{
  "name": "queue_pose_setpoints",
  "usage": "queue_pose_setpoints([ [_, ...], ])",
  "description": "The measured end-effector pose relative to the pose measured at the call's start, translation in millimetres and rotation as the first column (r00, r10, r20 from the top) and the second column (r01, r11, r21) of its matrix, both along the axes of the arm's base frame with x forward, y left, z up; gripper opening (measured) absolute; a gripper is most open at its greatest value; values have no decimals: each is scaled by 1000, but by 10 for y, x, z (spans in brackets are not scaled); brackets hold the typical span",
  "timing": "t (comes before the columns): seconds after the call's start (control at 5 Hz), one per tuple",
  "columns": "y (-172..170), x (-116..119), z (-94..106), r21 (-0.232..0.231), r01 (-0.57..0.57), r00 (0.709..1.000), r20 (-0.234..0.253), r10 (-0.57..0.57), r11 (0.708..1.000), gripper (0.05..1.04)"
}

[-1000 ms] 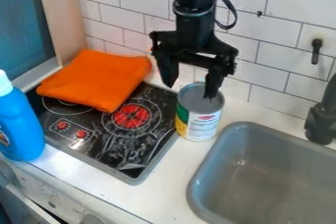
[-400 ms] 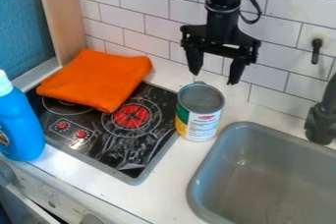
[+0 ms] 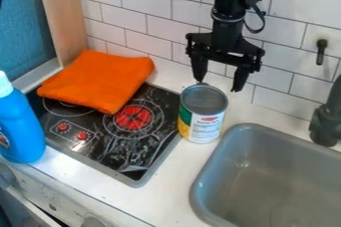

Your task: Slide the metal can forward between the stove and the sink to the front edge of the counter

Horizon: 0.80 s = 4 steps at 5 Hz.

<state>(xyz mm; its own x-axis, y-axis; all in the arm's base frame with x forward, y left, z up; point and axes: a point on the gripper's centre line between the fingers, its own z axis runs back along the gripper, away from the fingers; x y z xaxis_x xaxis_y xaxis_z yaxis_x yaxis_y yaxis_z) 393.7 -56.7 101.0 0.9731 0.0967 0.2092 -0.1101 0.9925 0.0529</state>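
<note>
The black gripper (image 3: pixel 218 85) hangs over the back of the counter, open, its two fingers spread and nothing between them. Just below and in front of it stands an upright can (image 3: pixel 203 113) with a grey top and a white, green and yellow label. The left fingertip appears close to the can's back rim; whether they touch I cannot tell. The can stands on the white counter between the stove and the sink.
An orange folded cloth (image 3: pixel 98 80) lies over the back left of the black stove top (image 3: pixel 120 144). A blue bottle (image 3: pixel 19 124) stands at the left edge. To the right are a grey sink (image 3: pixel 279 171) and a black faucet (image 3: pixel 327 121); a tiled wall rises behind.
The gripper has moved right and back from over the can, rising clear of its top, then dropped slightly. The can, cloth and bottle have not moved.
</note>
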Motion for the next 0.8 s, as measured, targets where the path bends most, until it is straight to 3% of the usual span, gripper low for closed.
queue_pose_setpoints([
  [0.4,81,41,11,51,-6,1000,26,5,999,1001],
  [0.8,80,109,-102,52,-23,999,26,21,998,1001],
])
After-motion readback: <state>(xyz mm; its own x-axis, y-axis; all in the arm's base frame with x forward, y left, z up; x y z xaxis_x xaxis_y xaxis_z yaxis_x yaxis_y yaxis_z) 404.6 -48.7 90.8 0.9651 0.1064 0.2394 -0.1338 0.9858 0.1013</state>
